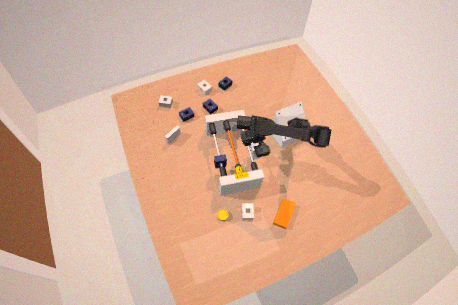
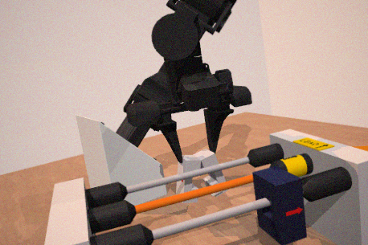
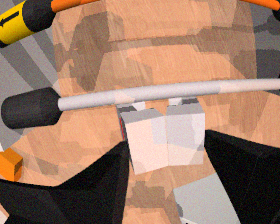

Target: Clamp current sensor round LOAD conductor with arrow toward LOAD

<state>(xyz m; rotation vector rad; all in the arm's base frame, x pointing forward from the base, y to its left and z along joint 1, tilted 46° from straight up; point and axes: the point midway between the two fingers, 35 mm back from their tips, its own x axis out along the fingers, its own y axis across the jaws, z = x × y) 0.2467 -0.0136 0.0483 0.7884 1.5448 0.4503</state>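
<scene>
The open split-core sensor is pale grey-white; its two halves spread apart downward in the exterior view. A red mark shows on its left side in the wrist view. My gripper is shut on the sensor, with a black finger on each side. The sensor is beside the outer grey conductor, not round the orange conductor. The orange conductor has a yellow collar with an arrow, near the LOAD label.
A dark blue sensor is round the other outer grey conductor. End blocks hold the conductors. A pale angled stand is behind. An orange block, a yellow disc and several small white and blue blocks lie around.
</scene>
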